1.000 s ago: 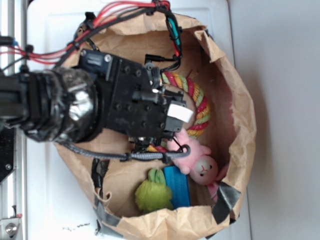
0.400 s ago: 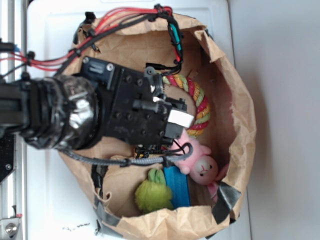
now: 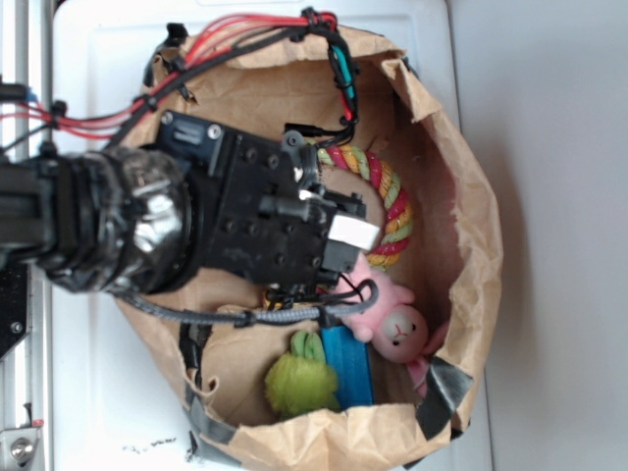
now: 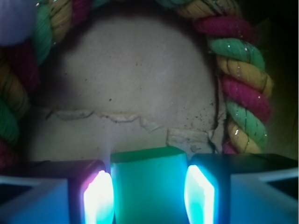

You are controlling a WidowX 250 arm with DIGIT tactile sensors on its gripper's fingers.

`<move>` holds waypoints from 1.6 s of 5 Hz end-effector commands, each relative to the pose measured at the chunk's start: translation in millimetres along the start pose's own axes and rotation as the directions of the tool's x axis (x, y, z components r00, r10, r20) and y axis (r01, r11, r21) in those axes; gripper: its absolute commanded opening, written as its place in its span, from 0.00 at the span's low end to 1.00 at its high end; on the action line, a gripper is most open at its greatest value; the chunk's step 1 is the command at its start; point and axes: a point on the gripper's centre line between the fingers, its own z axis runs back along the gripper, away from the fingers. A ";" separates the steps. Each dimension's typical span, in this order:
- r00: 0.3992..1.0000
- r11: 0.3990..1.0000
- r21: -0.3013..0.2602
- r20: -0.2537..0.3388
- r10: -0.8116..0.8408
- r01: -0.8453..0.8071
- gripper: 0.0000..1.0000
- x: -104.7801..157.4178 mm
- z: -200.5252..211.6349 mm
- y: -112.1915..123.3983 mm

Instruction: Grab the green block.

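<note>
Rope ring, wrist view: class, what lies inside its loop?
Inside the rope ring lies bare torn brown paper bag floor; the green block sits between the gripper fingers. Beneath the block is hidden.

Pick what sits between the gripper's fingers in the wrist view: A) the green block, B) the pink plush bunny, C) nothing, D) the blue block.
A: the wrist view shows the green block filling the gap of the gripper, a glowing finger pad against each side, with the rope ring lying beyond it.

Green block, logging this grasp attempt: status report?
End effector closed on green block. Block sits inside rope ring. Nothing between pads and block.
</note>
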 end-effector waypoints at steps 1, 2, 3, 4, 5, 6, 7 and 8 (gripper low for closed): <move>0.991 0.991 -0.067 0.066 0.117 -0.113 0.00 8.6 52.4 33.4; 0.980 0.979 -0.132 0.101 0.169 -0.155 0.00 10.1 90.5 41.3; 0.974 0.965 -0.199 0.118 0.195 -0.169 0.00 11.5 117.7 47.0; 0.971 0.960 -0.223 0.126 0.201 -0.170 0.00 17.7 138.9 45.4; 0.971 0.959 -0.220 0.119 0.207 -0.177 0.00 22.9 146.5 44.2; 0.975 0.963 -0.211 0.103 0.194 -0.169 0.00 23.2 143.5 43.6; 0.983 0.974 -0.177 0.091 0.160 -0.142 1.00 21.9 123.7 39.2; 0.987 0.982 -0.152 0.102 0.126 -0.110 1.00 18.4 101.3 32.8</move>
